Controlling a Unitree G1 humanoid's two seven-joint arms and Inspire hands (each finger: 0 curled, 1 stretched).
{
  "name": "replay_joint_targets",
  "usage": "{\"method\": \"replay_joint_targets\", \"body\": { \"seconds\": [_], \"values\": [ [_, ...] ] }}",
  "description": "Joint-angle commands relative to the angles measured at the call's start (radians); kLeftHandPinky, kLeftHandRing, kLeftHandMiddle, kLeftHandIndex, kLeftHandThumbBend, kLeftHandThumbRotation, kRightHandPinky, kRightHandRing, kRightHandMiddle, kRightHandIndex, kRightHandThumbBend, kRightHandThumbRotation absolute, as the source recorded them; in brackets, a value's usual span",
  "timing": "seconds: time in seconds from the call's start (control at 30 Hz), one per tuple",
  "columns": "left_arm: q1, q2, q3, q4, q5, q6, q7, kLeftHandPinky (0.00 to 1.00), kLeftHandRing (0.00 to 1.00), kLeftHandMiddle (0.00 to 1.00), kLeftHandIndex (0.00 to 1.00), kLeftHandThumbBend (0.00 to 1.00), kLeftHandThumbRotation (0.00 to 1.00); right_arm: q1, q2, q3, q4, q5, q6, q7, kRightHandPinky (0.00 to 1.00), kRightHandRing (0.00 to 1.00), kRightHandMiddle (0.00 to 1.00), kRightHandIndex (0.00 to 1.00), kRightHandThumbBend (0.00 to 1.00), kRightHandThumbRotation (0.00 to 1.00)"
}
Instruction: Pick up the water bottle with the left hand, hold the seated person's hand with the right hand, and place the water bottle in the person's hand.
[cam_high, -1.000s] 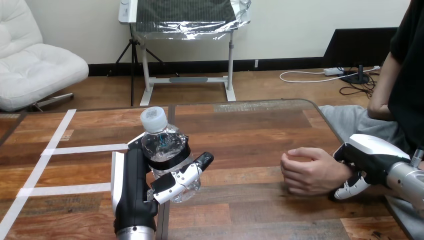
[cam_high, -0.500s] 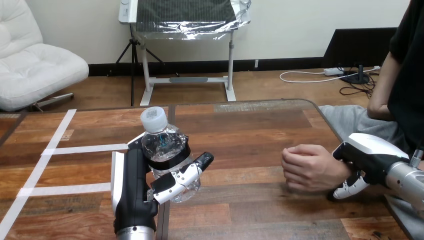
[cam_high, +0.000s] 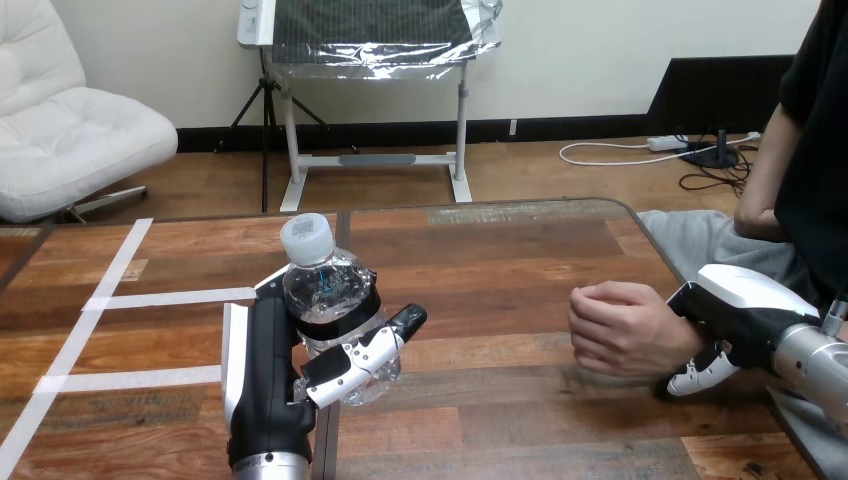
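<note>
A clear water bottle (cam_high: 327, 291) with a white cap is held up above the table's middle left. My left hand (cam_high: 262, 380) is shut on it, fingers (cam_high: 350, 370) and thumb curled round its lower body. At the right, the person's hand (cam_high: 622, 330) is a loose fist, a little above the table. My right hand (cam_high: 742, 306) lies over the person's wrist, with its fingers (cam_high: 697, 378) curled under it. Bottle and fist are well apart.
The wooden table (cam_high: 500, 265) has a seam down its middle and white tape lines (cam_high: 160, 298) on its left part. Its right edge runs close by the person's lap. Bare wood lies between the bottle and the person's hand.
The person's hand has risen a little, while my right hand on the wrist has stayed still. My left hand and the bottle have not moved.
</note>
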Motion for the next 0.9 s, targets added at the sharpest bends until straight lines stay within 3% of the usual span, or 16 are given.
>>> {"method": "replay_joint_targets", "body": {
  "seconds": [0.0, 0.57, 0.87],
  "values": [
    [-0.052, -0.024, 0.008, -0.050, 0.010, -0.028, 0.011, 0.33, 0.38, 0.43, 0.44, 0.67, 0.00, -0.014, 0.022, 0.001, 0.023, 0.015, -0.021, -0.008, 0.21, 0.28, 0.38, 0.40, 0.70, 0.00],
    [-0.055, -0.025, 0.006, -0.048, 0.006, -0.027, 0.008, 0.33, 0.38, 0.43, 0.43, 0.66, 0.00, -0.015, 0.011, -0.007, 0.031, 0.014, -0.043, -0.034, 0.27, 0.33, 0.42, 0.42, 0.73, 0.00],
    [-0.057, -0.024, 0.006, -0.045, 0.011, -0.029, 0.011, 0.33, 0.38, 0.43, 0.43, 0.66, 0.00, -0.006, -0.006, -0.001, -0.004, -0.015, -0.001, -0.046, 0.23, 0.31, 0.40, 0.43, 0.75, 0.00]
  ]
}}
